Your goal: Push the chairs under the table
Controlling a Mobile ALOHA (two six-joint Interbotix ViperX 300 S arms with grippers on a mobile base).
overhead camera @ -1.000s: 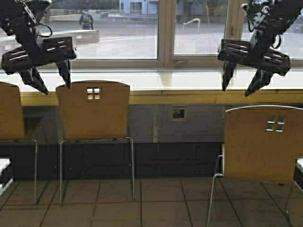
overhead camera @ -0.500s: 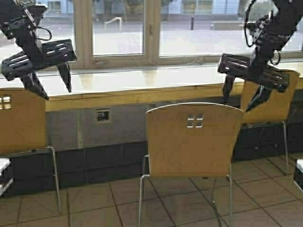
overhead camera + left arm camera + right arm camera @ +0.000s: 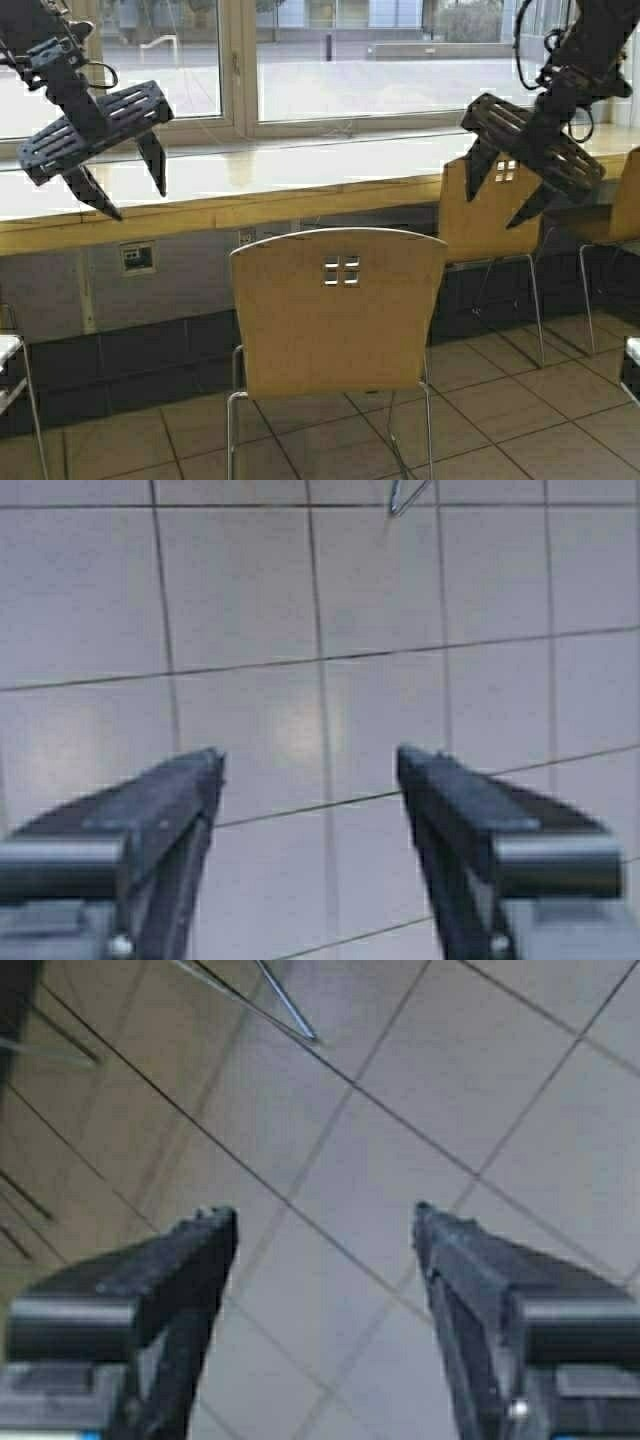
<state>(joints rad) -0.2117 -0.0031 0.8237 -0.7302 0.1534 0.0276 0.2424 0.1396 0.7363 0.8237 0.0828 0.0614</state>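
Plywood, light brown and moulded, forms the chair [image 3: 338, 310] standing nearest to me, centred low in the high view. Its backrest faces me, with four small square cut-outs near the top edge, and its thin grey tube legs rest on the tiled floor [image 3: 500, 400]. It stands pulled out from the table [image 3: 250, 195], the long pale counter with the thick yellowish front edge running beneath the windows. A second chair [image 3: 490, 205] stands to the right, set closer to the counter edge, and a third shows partly at the far right.

I hold both arms raised and clear of the furniture. The left gripper [image 3: 125, 185] hangs at upper left in front of the counter, fingers spread wide, gripping nothing. The right gripper [image 3: 500, 195] hangs at upper right in front of the second chair's backrest, likewise spread and empty. Both wrist views show floor tiles between the parted fingers, and thin metal chair legs near the top.

Handling assessment: I judge the chair light and rigid. The shell should not flex much under a push, and the tube legs should slide on the smooth tiles, though a grout line could catch a foot and tip the frame. I would apply contact against the backrest, centred and not too high, using both grippers either side of the cut-outs to keep it square.
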